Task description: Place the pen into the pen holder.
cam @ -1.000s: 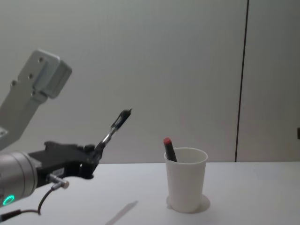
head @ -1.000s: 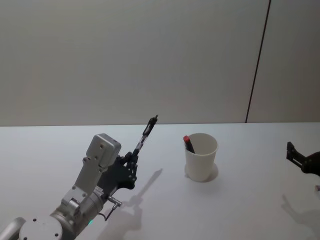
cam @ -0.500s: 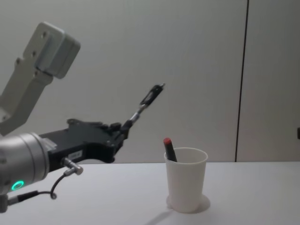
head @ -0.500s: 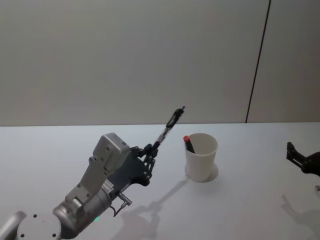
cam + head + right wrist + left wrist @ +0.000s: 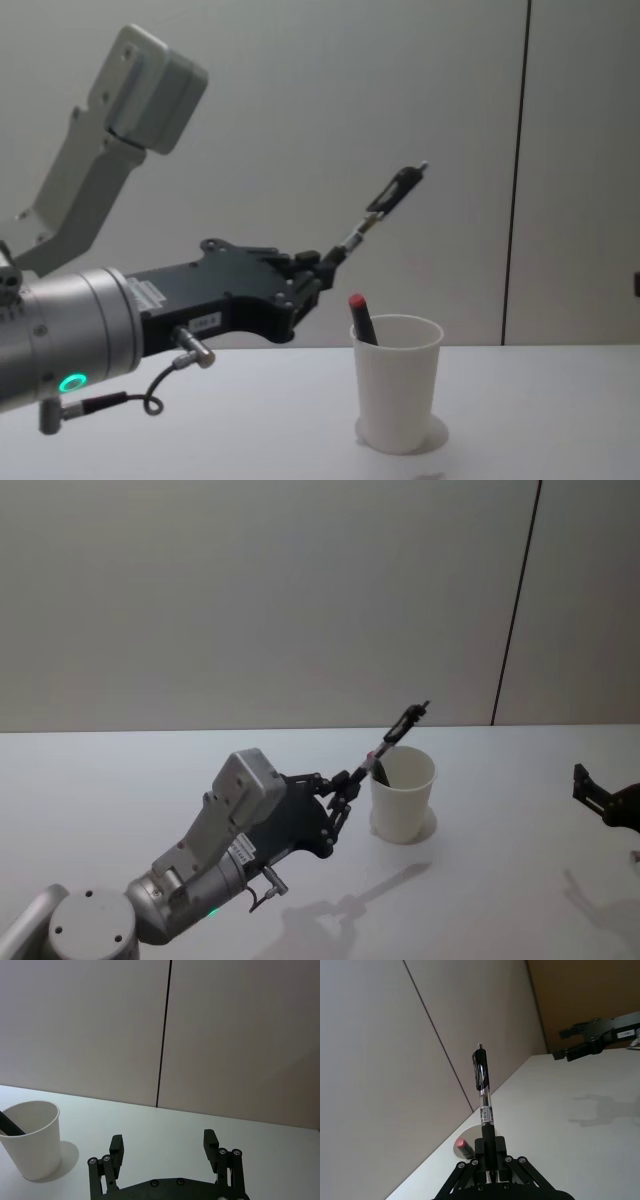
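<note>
Jutting slantwise from the gripping left pincer (image 5: 326, 262), the pen (image 5: 386, 199).

Pen (image 5: 385, 205) lower end was hidden between left gripper (image 5: 325, 262) fingers. Red-capped pen (image 5: 360, 318) lower part was hidden inside pen holder (image 5: 397, 390). Right gripper (image 5: 163, 1142) body was cut off at its wrist view's edge.
</note>
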